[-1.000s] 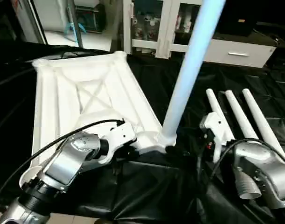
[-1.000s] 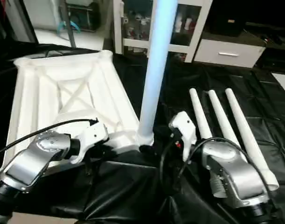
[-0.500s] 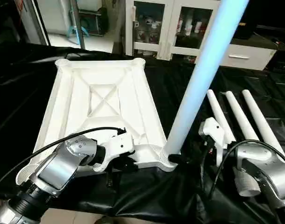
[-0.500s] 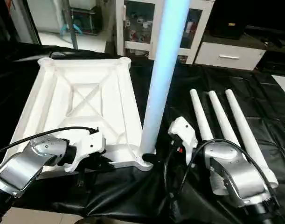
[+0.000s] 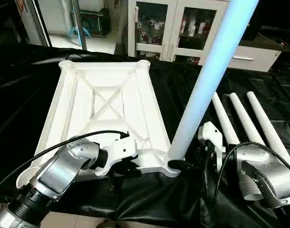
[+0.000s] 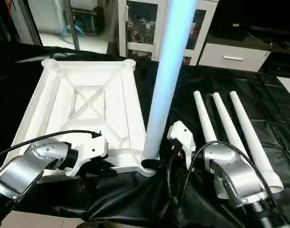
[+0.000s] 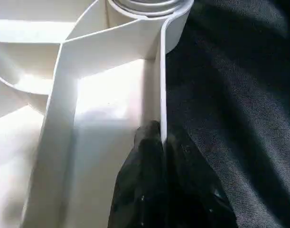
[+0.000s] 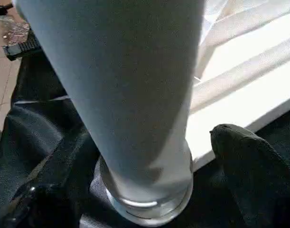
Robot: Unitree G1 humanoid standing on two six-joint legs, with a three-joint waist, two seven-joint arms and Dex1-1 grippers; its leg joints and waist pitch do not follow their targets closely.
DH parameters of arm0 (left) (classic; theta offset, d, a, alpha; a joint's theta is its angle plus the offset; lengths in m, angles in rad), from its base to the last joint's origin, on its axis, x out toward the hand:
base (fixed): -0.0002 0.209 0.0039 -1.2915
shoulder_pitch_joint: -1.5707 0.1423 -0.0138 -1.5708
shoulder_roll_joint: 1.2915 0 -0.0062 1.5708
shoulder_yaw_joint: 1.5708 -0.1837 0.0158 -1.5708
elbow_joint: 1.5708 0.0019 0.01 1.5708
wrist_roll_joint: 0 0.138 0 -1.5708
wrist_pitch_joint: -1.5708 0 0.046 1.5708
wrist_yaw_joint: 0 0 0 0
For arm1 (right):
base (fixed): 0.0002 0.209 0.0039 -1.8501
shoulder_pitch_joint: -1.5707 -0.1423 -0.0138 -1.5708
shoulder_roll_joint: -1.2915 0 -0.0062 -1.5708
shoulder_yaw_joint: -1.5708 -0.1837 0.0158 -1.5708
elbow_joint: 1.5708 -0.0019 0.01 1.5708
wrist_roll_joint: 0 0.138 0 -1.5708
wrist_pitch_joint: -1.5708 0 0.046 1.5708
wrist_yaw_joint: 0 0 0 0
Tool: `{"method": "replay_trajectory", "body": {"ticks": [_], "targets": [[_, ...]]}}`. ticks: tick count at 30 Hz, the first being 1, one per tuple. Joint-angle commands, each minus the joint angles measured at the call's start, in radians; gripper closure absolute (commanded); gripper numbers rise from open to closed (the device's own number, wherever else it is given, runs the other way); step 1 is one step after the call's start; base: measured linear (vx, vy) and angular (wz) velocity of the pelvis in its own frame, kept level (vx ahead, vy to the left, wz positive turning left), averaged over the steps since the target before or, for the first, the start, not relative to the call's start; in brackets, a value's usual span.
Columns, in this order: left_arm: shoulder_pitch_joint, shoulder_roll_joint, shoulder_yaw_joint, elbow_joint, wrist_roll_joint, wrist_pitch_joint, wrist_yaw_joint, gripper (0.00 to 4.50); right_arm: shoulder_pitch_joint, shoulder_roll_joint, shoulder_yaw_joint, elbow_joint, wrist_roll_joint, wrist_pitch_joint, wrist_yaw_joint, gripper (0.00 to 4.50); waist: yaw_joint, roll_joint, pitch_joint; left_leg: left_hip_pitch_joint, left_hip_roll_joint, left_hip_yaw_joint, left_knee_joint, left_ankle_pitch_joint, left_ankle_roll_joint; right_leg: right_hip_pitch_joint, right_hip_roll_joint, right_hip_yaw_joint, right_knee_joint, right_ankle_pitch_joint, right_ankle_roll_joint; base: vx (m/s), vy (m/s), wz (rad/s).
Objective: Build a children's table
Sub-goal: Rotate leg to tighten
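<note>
The white table top (image 5: 111,109) lies upside down on the black-draped work table (image 5: 192,90), X-ribbed underside up, its long axis running away from the robot. Its near right corner socket (image 5: 173,166) holds 1 leg (image 5: 209,76), which stands nearly upright, leaning slightly right toward its top. The 3 other legs (image 6: 230,128) lie side by side to the right of the top, roughly parallel to its long axis. The left gripper (image 7: 161,142) is pinched tight on the top's near rim wall, left of the socket. The right gripper (image 8: 149,156) stands wide at the seated leg's base, its fingers (image 8: 249,156) on either side of it without clamping it.
</note>
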Motion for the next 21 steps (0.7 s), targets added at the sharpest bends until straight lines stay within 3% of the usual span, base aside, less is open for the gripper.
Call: {"method": "replay_trajectory", "body": {"ticks": [1,11,21], "targets": [[0.001,-0.002,-0.031,-0.024,-0.015,-0.008,-0.028,4.50,-0.009,-0.011,0.010,0.007,-0.019,-0.015,0.015,0.92,-0.005,0.007,-0.058,0.042,0.059,-0.032,-0.082,-0.343,-0.033,0.016,-0.044,0.022,-0.066,-0.274,-0.191,0.000,0.000,0.00],[-0.002,-0.005,-0.034,-0.016,-0.009,-0.014,-0.021,4.50,-0.015,-0.016,0.041,0.039,-0.049,-0.049,0.049,1.78,-0.004,0.005,-0.059,0.043,0.060,-0.031,-0.080,-0.334,-0.028,0.015,-0.045,0.022,-0.066,-0.270,-0.192,0.000,0.000,0.00],[0.000,-0.007,-0.038,-0.013,-0.006,-0.018,-0.017,4.50,-0.016,-0.007,0.057,0.061,-0.076,-0.072,0.059,1.97,-0.005,0.005,-0.059,0.043,0.059,-0.031,-0.080,-0.340,-0.029,0.016,-0.044,0.022,-0.066,-0.275,-0.191,0.000,0.000,0.00]]}}
